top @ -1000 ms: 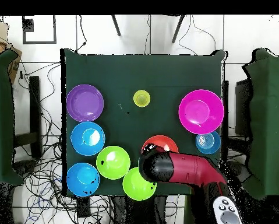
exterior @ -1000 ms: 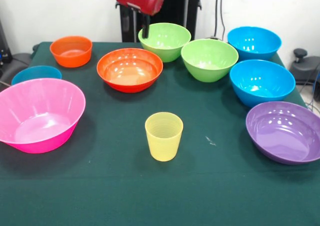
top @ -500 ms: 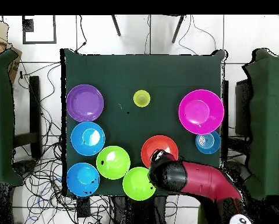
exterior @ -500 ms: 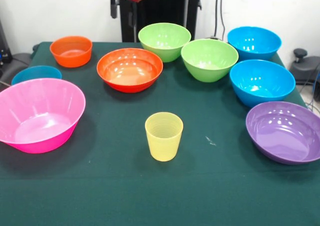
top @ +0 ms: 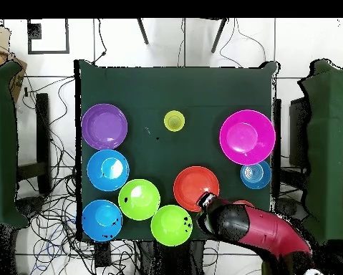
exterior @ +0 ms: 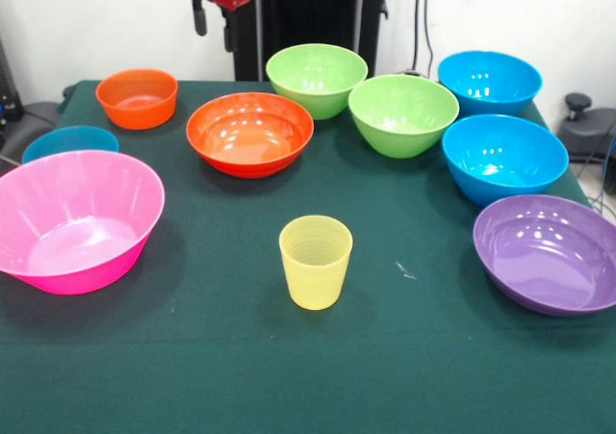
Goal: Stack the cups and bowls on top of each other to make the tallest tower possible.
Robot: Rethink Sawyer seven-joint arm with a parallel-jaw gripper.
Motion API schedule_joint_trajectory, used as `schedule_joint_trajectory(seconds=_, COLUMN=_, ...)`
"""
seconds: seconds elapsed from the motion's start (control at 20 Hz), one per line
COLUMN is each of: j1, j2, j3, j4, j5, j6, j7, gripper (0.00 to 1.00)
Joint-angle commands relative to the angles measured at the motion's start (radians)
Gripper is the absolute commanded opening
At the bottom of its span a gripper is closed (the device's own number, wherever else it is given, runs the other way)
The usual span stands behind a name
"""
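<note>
Nothing is stacked yet: the yellow cup stands alone mid-worktop, every bowl, like the pink bowl, sits separately, and the empty claw hangs narrowly parted above the far edge

The wide purple plastic bowl, the big pink plastic bowl and the larger orange plastic bowl are smooth and glossy, throwing bright highlights off their inner walls. The pale-yellow ribbed plastic tumbler is translucent and duller, with faint horizontal ridges. A matt dark green cloth covers the worktop, and the arm's red shell looks like shiny hard plastic.
</note>
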Motion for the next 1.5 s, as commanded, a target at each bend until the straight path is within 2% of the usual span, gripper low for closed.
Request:
schedule_joint_trajectory(seconds=0.05, j1=-0.02, j2=0.15, j3=0.083, j4=-0.002, j5=-0.07, j6=-0.09, j7=-0.038, gripper=1.0)
schedule_joint_trajectory(seconds=0.3, j1=-0.04, j2=0.197, j3=0.081, j4=-0.042, j5=-0.096, j6=-0.106, j7=-0.048, gripper=1.0)
schedule_joint_trajectory(seconds=0.55, j1=-0.037, j2=0.208, j3=0.086, j4=-0.042, j5=-0.113, j6=-0.131, j7=-0.033, gripper=1.0)
schedule_joint_trajectory(seconds=0.7, j1=-0.071, j2=0.227, j3=0.121, j4=-0.034, j5=-0.119, j6=-0.159, j7=-0.048, gripper=1.0)
schedule_joint_trajectory(seconds=0.85, j1=-0.071, j2=0.177, j3=0.111, j4=-0.032, j5=-0.174, j6=-0.115, j7=-0.101, gripper=1.0)
schedule_joint_trajectory(seconds=1.0, j1=-0.068, j2=0.153, j3=0.107, j4=-0.029, j5=-0.219, j6=-0.127, j7=-0.106, gripper=1.0)
schedule_joint_trajectory(seconds=1.25, j1=-0.104, j2=0.18, j3=0.146, j4=-0.039, j5=-0.249, j6=-0.171, j7=-0.09, gripper=1.0)
schedule_joint_trajectory(seconds=1.5, j1=-0.114, j2=0.195, j3=0.147, j4=-0.063, j5=-0.301, j6=-0.189, j7=-0.089, gripper=1.0)
